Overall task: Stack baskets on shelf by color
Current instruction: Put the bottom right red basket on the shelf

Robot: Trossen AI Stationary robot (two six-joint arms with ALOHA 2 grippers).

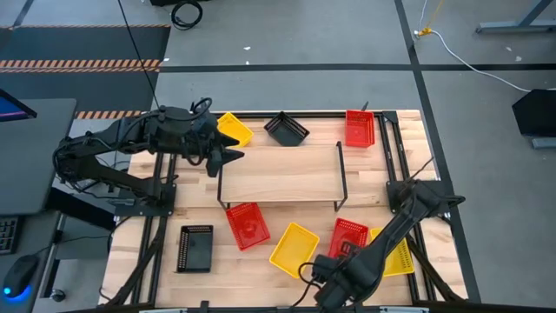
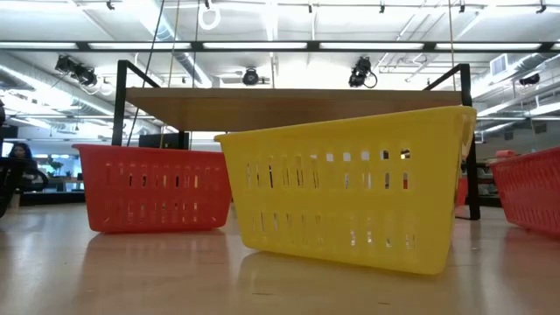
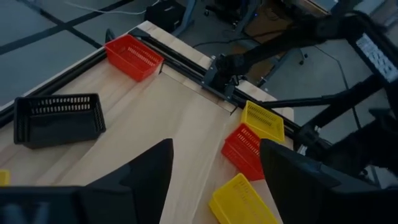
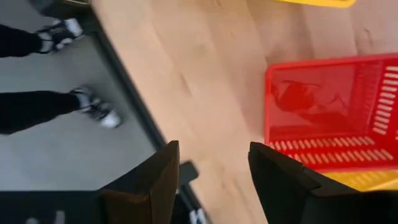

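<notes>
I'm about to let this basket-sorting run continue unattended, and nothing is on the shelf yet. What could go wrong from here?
1. A red basket and a yellow basket overlap at the near edge; the open right claw beside them might lift or drag both.
2. A person's feet stand beside the table near the right claw; a swing outward may come close.
3. The left claw, open, hangs at the shelf end and might bump its black frame.

Baskets (image 1: 293,247) scattered around the shelf (image 1: 280,183).
</notes>
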